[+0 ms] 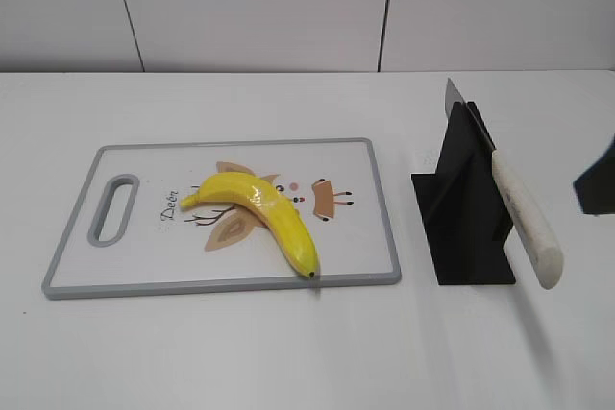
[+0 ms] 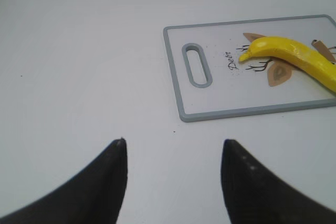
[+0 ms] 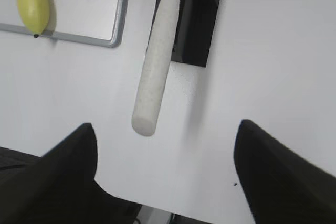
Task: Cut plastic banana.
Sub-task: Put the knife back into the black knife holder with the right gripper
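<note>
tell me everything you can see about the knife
The knife has a pale off-white, slightly speckled handle with a rounded butt and a grey metal blade. It sits slotted in a black stand right of the cutting board, blade up and away, handle slanting down toward the camera, clear of the table. Neither gripper touches it; the right gripper hovers open near the handle.

White desk carried everything. Grey-rimmed white cutting board lay left of centre, slot handle at its left end, deer cartoon and word "Deer" printed on its face. Black knife stand stood right of board, apart from it. White-handled knife rested tilted in stand, handle overhanging toward near edge. Pale panelled wall behind.
</note>
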Controlling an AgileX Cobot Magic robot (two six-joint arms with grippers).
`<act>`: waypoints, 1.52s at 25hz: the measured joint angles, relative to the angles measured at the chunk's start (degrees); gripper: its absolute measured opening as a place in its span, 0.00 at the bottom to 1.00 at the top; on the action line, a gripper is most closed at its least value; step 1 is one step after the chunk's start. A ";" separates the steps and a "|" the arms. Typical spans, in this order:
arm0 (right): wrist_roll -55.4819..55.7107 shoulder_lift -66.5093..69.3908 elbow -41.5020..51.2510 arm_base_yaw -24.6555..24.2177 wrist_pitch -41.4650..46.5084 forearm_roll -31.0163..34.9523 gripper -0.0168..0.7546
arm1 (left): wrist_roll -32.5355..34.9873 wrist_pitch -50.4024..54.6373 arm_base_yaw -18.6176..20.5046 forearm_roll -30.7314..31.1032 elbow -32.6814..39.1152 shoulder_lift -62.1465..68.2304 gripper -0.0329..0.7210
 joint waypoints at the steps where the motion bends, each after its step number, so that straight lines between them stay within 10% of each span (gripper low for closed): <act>1: -1.92 -3.07 0.60 0.00 0.45 0.00 0.81 | 0.00 0.00 0.00 0.00 0.00 0.00 0.75; 20: -9.15 -56.60 17.58 0.00 11.05 -0.51 0.74 | -0.05 -0.05 0.00 0.00 0.00 0.00 0.72; 38: -9.29 -59.71 17.96 -1.79 6.66 -1.37 0.68 | -0.05 -0.11 1.48 0.00 0.04 -0.04 0.69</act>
